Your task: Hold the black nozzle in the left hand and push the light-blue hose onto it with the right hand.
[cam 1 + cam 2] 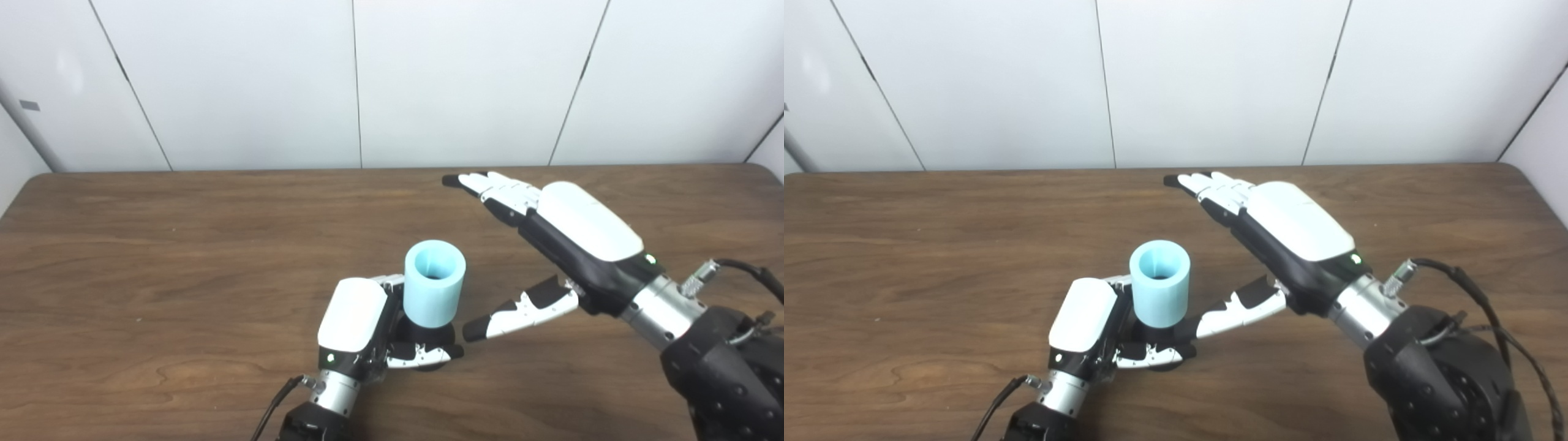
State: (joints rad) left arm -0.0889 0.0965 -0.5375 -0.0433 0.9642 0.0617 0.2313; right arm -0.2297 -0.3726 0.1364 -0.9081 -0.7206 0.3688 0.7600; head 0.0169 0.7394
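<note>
Left eye view. A brown wood-grain table point(153, 257) fills the lower field below white wall panels point(245, 79). The left hand point(361, 327), white-backed with black fingers, enters from 6 o'clock and is closed around a black nozzle point(429, 337), of which only the dark base shows between the fingers point(422, 355). A short light-blue cylindrical hose point(434, 283) stands upright on the nozzle, its open end facing up; the bore is hollow, with something dark visible deep inside. The right hand point(569, 239) lies at 3 o'clock of the hose, apart from it, fingers extended toward 10 o'clock and thumb point(520, 312) spread toward the nozzle; it holds nothing.

Right eye view. The same arrangement appears shifted left. The light-blue hose point(1159, 283) sits over the black nozzle point(1160, 337) in the closed left hand point(1090, 334). The right hand point(1280, 233) is spread flat and empty; its thumb tip point(1213, 321) lies just beside the nozzle base, and contact cannot be judged. A black cable point(1488, 306) loops from the right wrist.
</note>
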